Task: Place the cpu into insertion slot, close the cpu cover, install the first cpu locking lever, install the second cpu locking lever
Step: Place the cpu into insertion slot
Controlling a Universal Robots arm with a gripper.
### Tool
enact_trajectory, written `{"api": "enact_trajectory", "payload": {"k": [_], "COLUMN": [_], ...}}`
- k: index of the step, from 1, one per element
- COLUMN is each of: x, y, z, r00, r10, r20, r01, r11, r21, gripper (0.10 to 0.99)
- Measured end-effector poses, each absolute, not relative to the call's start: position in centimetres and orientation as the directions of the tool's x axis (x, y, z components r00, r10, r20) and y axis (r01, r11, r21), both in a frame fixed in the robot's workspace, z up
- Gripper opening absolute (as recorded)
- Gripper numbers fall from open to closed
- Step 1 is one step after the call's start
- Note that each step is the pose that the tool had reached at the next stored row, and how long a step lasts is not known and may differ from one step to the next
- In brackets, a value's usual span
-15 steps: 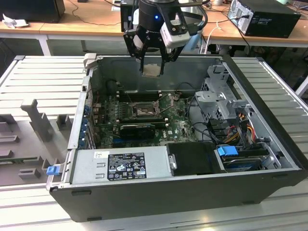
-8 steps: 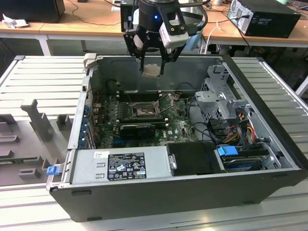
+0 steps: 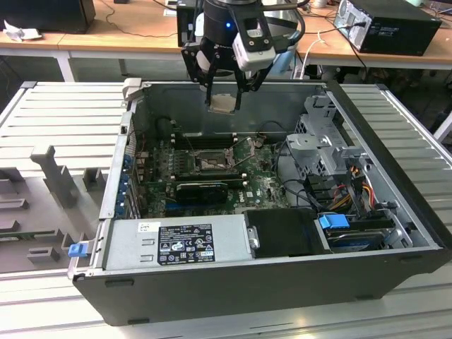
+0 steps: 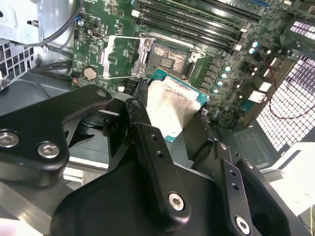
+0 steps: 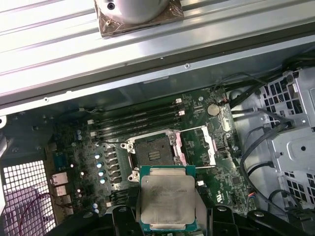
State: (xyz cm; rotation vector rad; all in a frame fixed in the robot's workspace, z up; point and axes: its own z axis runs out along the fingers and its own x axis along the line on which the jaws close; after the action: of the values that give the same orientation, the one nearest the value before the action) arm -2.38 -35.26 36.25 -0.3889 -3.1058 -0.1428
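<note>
Above the computer case [image 3: 282, 282], fingers [image 3: 241, 90] clamp the cpu [image 3: 224, 104]; first wrist view shows cpu cover [image 5: 210, 147] raised.

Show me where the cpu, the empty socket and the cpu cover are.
cpu [image 5: 167, 199], first wrist view, middle of metal top.
socket [image 5: 152, 156], first wrist view, its pin field.
cpu cover [image 5: 210, 150], first wrist view, outer bar.

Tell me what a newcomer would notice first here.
The claw grips the cpu by its edges above the open computer case. On the green motherboard below, the insertion slot lies bare, its cpu cover flipped open beside it.
</note>
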Motion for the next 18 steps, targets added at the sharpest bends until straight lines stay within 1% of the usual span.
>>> {"api": "enact_trajectory", "payload": {"k": [18], "x": [-2.38], "y": [-35.26], "z": [36.25], "r00": [-0.953], "r10": [0.301], "r20": [0.020], "r01": [0.302], "r11": [0.949], "r21": [0.089], "gripper": [0.529]}}
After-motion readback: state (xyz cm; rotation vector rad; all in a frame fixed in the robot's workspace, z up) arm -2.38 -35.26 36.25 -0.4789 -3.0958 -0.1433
